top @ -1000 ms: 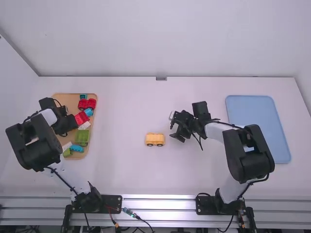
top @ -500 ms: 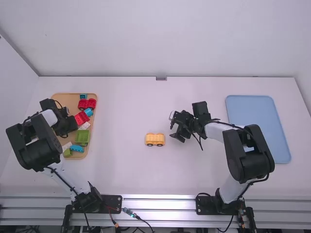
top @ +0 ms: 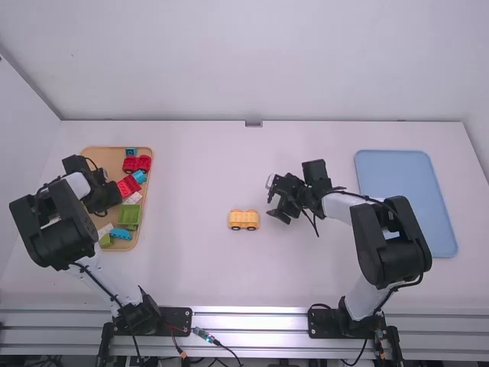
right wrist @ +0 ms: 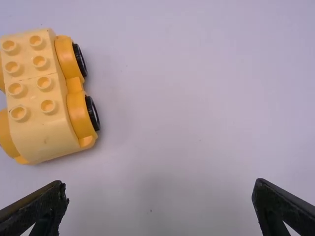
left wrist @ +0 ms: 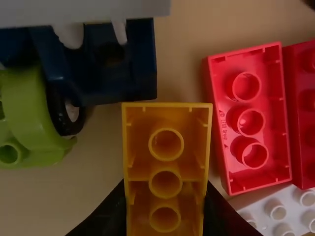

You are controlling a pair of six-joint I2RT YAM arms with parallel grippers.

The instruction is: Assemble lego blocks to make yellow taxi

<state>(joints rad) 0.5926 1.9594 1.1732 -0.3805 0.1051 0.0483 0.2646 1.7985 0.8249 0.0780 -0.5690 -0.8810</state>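
Observation:
In the high view, my left gripper (top: pixel 99 202) is over the wooden tray. The left wrist view has the left gripper (left wrist: pixel 165 216) shut on a yellow-orange block (left wrist: pixel 165 164), its hollow underside with tubes facing the camera. A yellow wheeled car base (top: pixel 244 219) stands on the table in the high view, left of my right gripper (top: pixel 276 205). Studs line the top of this yellow base (right wrist: pixel 42 88) in the right wrist view, beyond the right gripper (right wrist: pixel 160 194), whose fingers are wide apart with nothing between them.
The wooden tray (top: pixel 143 191) at the left holds a red block (left wrist: pixel 251 118), a white block (left wrist: pixel 275 212), a green wheeled piece (left wrist: pixel 34 113), a dark blue piece (left wrist: pixel 103 73) and other blocks. A blue tray (top: pixel 405 199) lies at the right.

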